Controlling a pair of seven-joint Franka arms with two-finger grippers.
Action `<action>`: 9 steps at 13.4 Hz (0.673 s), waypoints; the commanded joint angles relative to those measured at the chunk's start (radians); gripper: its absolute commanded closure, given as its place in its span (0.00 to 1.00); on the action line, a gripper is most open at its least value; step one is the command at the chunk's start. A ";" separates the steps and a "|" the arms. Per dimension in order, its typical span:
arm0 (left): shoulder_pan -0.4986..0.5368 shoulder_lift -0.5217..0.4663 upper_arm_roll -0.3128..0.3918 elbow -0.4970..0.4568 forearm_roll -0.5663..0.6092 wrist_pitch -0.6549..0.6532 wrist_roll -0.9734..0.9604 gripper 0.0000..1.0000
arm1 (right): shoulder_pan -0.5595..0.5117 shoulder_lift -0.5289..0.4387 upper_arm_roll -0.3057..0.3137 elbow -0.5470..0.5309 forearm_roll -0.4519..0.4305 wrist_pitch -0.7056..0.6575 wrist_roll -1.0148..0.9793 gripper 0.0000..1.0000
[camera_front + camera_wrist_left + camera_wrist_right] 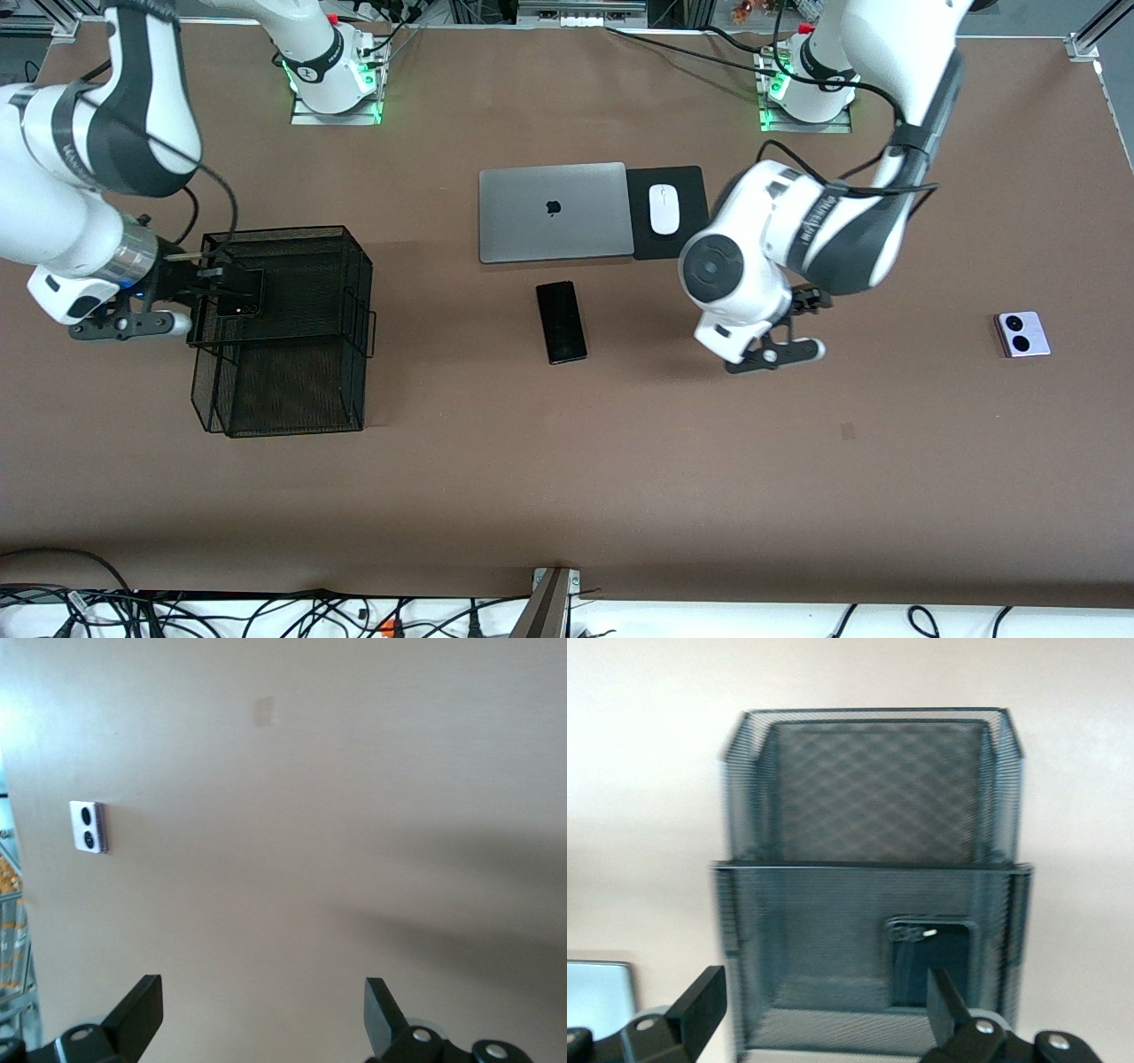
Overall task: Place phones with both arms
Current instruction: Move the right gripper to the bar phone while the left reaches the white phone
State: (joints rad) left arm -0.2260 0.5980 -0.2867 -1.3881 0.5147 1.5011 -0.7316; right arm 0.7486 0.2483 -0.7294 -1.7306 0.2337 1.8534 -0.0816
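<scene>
A small squarish black phone lies inside the black mesh basket at the right arm's end of the table. My right gripper hovers over that basket, open, with nothing between its fingers. A long slim black phone lies flat mid-table, nearer the front camera than the laptop. The lilac-white phone with two black circles lies toward the left arm's end. My left gripper hangs open over bare table between those two phones.
A shut silver laptop lies beside a black mouse pad with a white mouse on it. A small dark mark spots the brown tabletop. Cables run along the table's front edge.
</scene>
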 commanded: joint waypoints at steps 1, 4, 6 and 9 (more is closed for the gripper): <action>0.138 -0.020 -0.009 -0.017 0.018 -0.009 0.180 0.00 | 0.067 0.065 0.043 0.109 -0.007 -0.057 0.196 0.00; 0.276 -0.018 -0.014 -0.017 0.002 0.001 0.335 0.00 | 0.083 0.132 0.161 0.175 -0.005 -0.045 0.313 0.00; 0.356 -0.012 -0.012 -0.025 0.007 0.002 0.375 0.00 | 0.118 0.237 0.224 0.297 -0.002 -0.043 0.377 0.00; 0.508 0.003 -0.014 -0.026 -0.001 0.092 0.573 0.00 | 0.196 0.376 0.266 0.442 0.007 -0.001 0.425 0.00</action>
State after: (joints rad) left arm 0.1937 0.6020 -0.2828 -1.3970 0.5156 1.5394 -0.2761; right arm 0.9091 0.5144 -0.4712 -1.4218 0.2328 1.8479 0.3143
